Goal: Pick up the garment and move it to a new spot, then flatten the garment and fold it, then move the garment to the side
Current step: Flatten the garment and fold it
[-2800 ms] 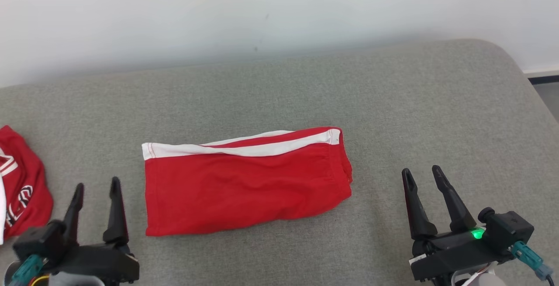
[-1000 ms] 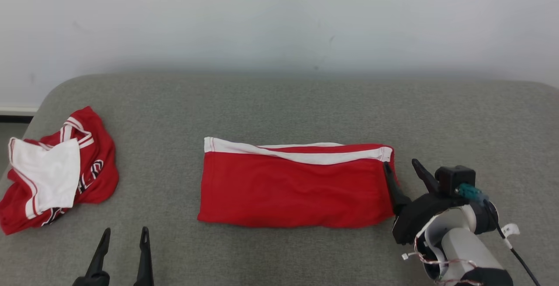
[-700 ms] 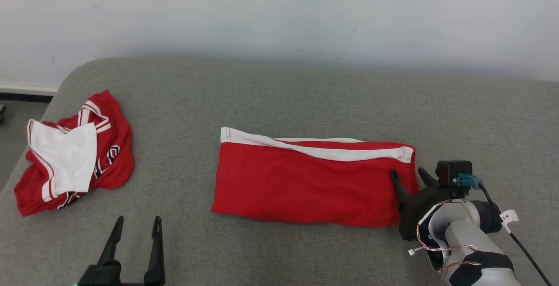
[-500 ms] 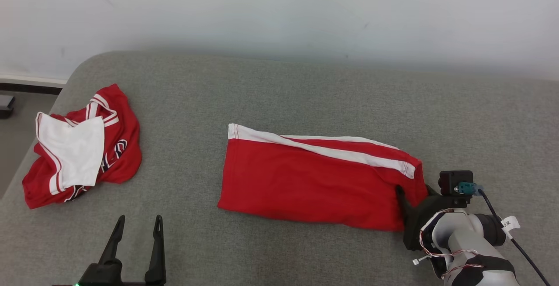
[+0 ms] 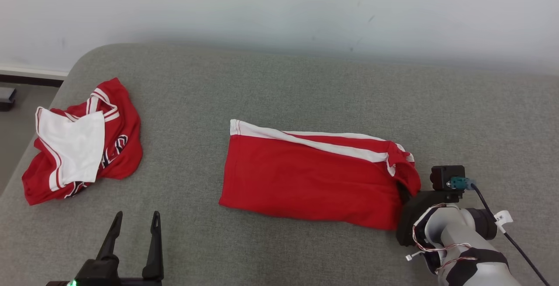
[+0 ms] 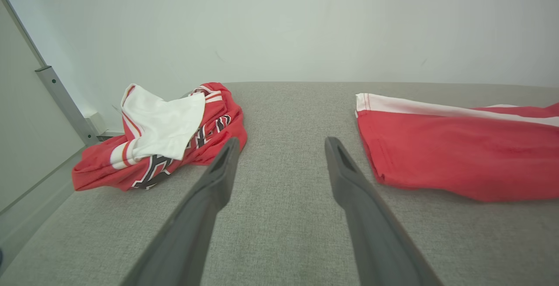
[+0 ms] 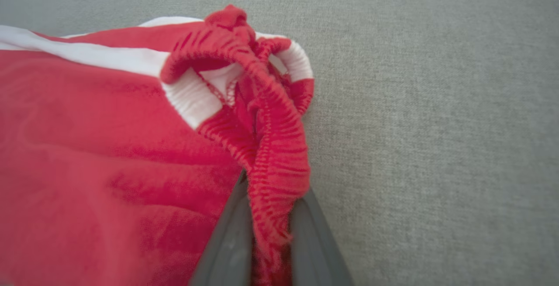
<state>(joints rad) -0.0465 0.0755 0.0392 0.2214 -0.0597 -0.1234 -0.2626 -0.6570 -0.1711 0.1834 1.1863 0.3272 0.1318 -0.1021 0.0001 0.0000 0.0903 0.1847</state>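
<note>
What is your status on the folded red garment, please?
Right tool shut on folded red garment, waistband end. Left tool open, apart from it. Crumpled red-and-white clothing far left, not in the way.

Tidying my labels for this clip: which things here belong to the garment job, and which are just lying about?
In the job: folded red shorts; right gripper, shut on their waistband; left gripper, open, idle.
Lying about: crumpled red-and-white jersey.

Bare grey cushion [image 5: 183, 190] between crumpled jersey [image 5: 118, 146] and folded red garment [image 5: 305, 181], open strip behind both, wall [image 5: 279, 6] beyond
</note>
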